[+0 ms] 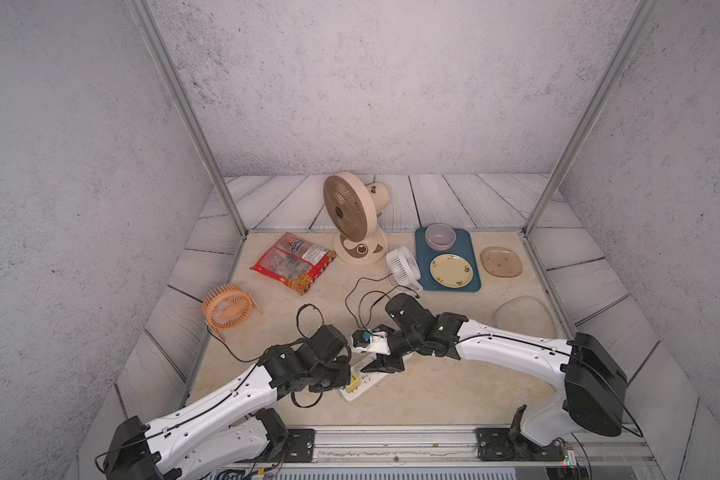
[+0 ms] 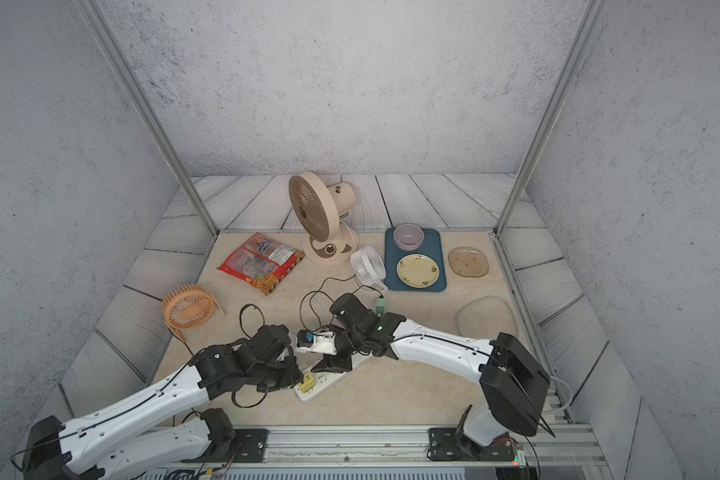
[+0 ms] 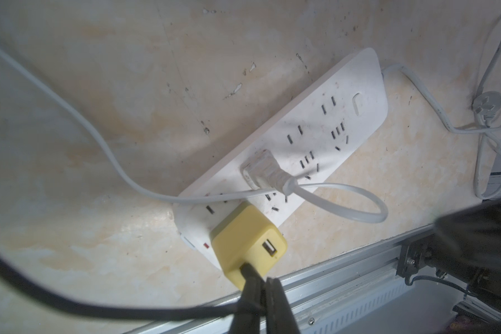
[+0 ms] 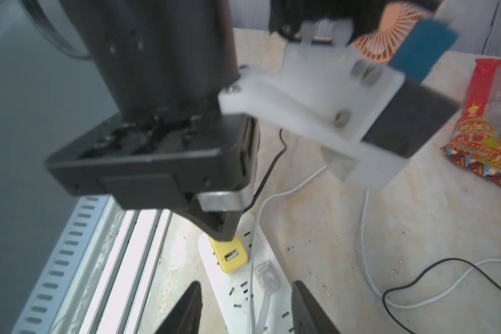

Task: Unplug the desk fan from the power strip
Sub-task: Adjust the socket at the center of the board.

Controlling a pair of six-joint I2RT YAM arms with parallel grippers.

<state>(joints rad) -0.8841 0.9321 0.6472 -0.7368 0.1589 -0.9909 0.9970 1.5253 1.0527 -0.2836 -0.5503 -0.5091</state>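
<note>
Near the front edge of the table [image 1: 454, 395] sits the power strip [image 3: 344, 115], bare room on its right. Two plugs in: my left gripper [image 3: 258, 277], pressed together, touches the yellow adapter [image 3: 249, 240]; my right gripper [image 4: 246, 289] is spread over the white plug [image 4: 268, 273].

Matt white plastic power strip [image 3: 315, 127] on smooth, mottled tabletop [image 3: 99, 86].
</note>
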